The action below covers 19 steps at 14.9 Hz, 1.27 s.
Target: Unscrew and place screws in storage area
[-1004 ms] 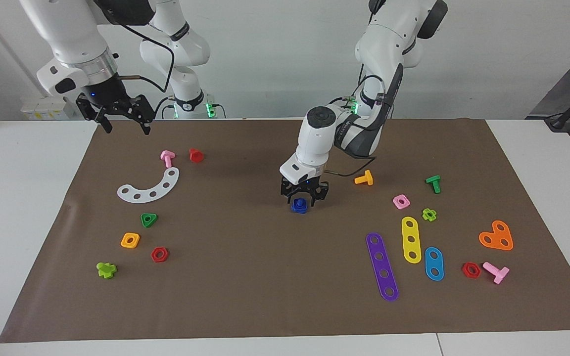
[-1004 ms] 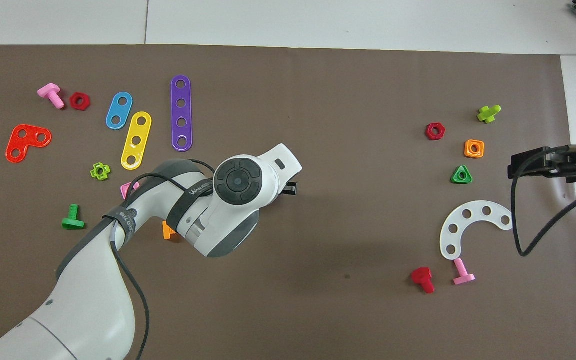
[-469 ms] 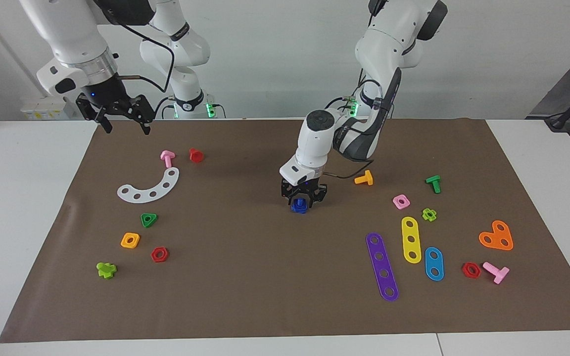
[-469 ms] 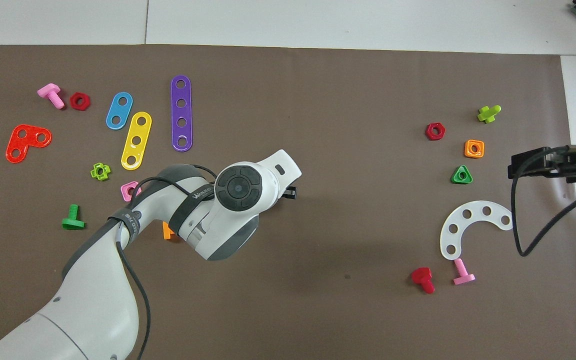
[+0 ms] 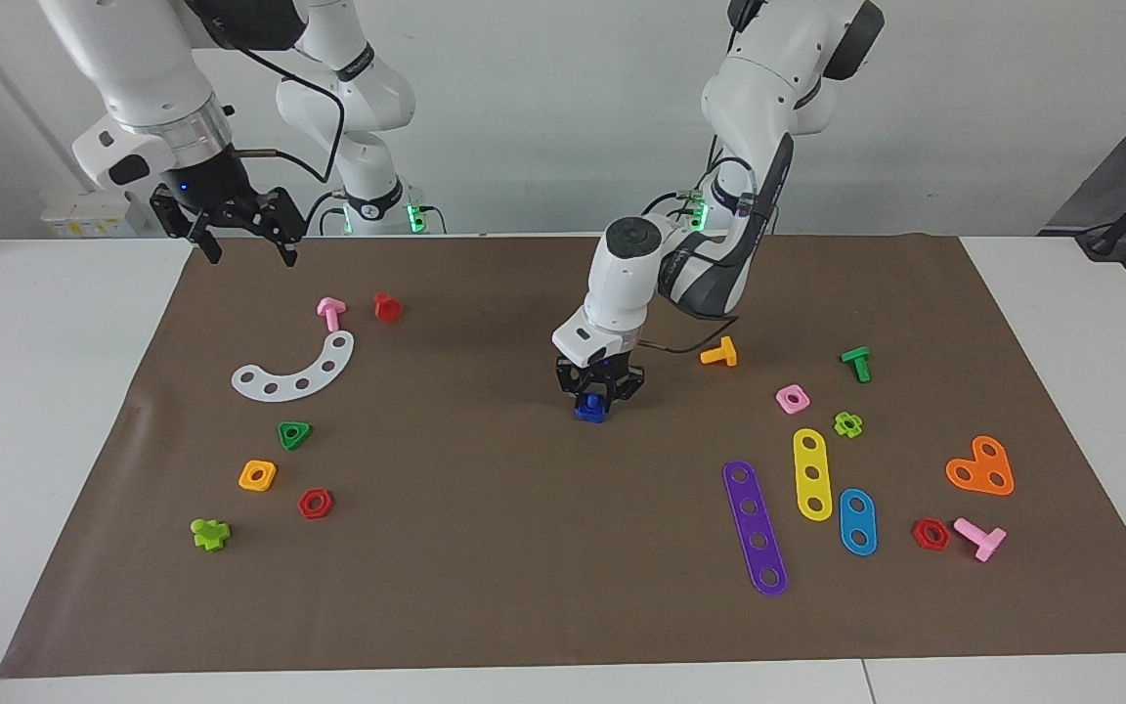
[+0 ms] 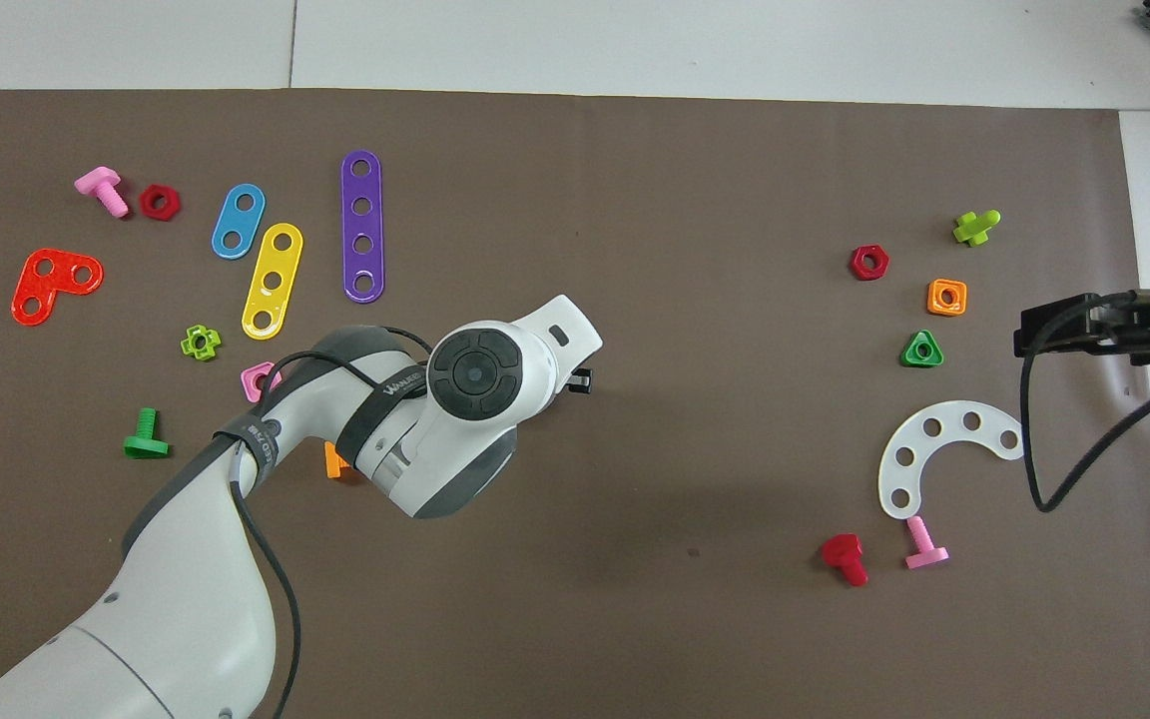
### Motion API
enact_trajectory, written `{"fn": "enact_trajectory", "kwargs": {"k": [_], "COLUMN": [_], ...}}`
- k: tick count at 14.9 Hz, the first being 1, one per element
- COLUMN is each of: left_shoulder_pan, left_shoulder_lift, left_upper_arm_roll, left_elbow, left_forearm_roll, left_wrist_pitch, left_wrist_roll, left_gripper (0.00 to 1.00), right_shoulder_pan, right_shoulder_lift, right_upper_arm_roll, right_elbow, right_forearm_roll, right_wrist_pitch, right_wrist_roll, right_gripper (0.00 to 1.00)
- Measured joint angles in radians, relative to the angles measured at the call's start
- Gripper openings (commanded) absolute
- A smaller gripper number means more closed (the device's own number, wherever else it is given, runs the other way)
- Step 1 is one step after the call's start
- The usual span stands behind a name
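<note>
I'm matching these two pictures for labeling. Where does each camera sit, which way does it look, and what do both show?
Facing view: high across the table, looking at the robots; both arms show in part, the left tool down at the blue screw, the right tool waiting over the mat's edge.
Overhead view: above the robots' end, looking steeply down; the left arm hides the screw.
Shared: brown mat, purple strip, white arc.

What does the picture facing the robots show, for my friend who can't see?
The left gripper is down on a dark-blue screw mid-mat. The right gripper waits above the brown mat, which holds scattered colourful toy bolts, nuts and plates.
</note>
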Motion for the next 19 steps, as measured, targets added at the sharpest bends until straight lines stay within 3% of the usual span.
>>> {"fn": "enact_trajectory", "kwargs": {"k": [4,11,19], "left_shoulder_pan": [0.0,0.006,0.132], "left_shoulder_lift": [-0.021,-0.156,-0.165], "left_upper_arm_roll": [0.0,0.012,0.059], "left_elbow": [0.032,0.047,0.008], "left_forearm_roll": [0.0,-0.001,-0.004], "left_wrist_pitch": [-0.039,-0.204,-0.235], "left_wrist_roll": [-0.012,-0.014,0.127], "left_gripper": [0.24,0.23,0.22], "right_shoulder_pan": [0.0,0.0,0.0], "right_shoulder_lift": [0.0,0.0,0.0], "right_upper_arm_roll": [0.0,0.0,0.0], "right_elbow": [0.0,0.0,0.0], "right_forearm_roll": [0.0,0.0,0.0], "right_wrist_pitch": [0.0,0.0,0.0], "right_wrist_roll": [0.0,0.0,0.0], "right_gripper": [1.0,1.0,1.0]}}
